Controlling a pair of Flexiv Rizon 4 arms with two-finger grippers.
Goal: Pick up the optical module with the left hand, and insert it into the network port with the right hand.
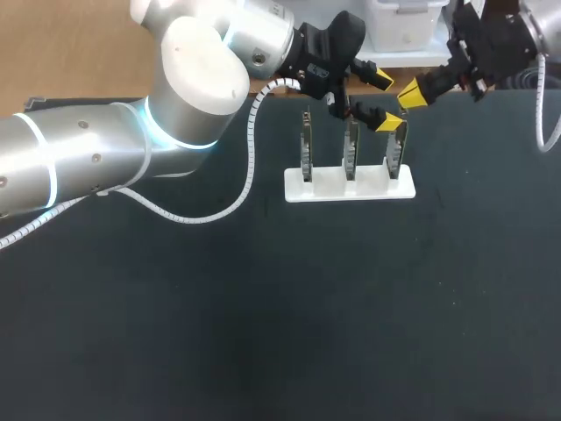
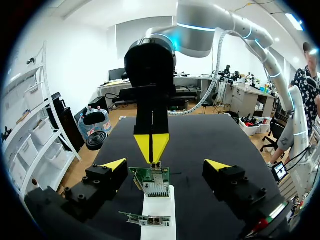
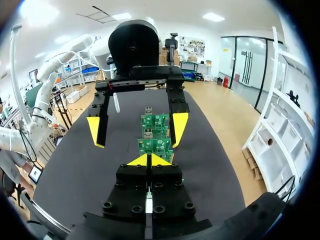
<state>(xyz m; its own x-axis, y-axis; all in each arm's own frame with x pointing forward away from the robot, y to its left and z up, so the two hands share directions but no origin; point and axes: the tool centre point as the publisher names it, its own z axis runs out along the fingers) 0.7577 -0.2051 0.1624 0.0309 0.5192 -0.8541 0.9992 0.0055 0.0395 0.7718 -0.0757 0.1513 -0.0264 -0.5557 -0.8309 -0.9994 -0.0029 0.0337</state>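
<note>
Finds left gripper [image 1: 383, 99] spread open astride the rightmost upright green circuit board [image 1: 396, 151] on the far white plastic stand [image 1: 320, 188], right gripper [image 1: 412, 92] closed tip-to-tip just above what seems the small dark optical module [image 2: 156, 164] atop its silver network port [image 2: 155, 187]; judges insertion nearly finished, withdrawal outstanding.

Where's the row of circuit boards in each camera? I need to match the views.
Head view: circuit boards upright in a white stand, upper middle.
Left wrist view: between the left end effector's open fingers.
Right wrist view: just ahead of the right end effector.
Shared landmark: the right end effector's closed yellow tips beside the end board.
</note>
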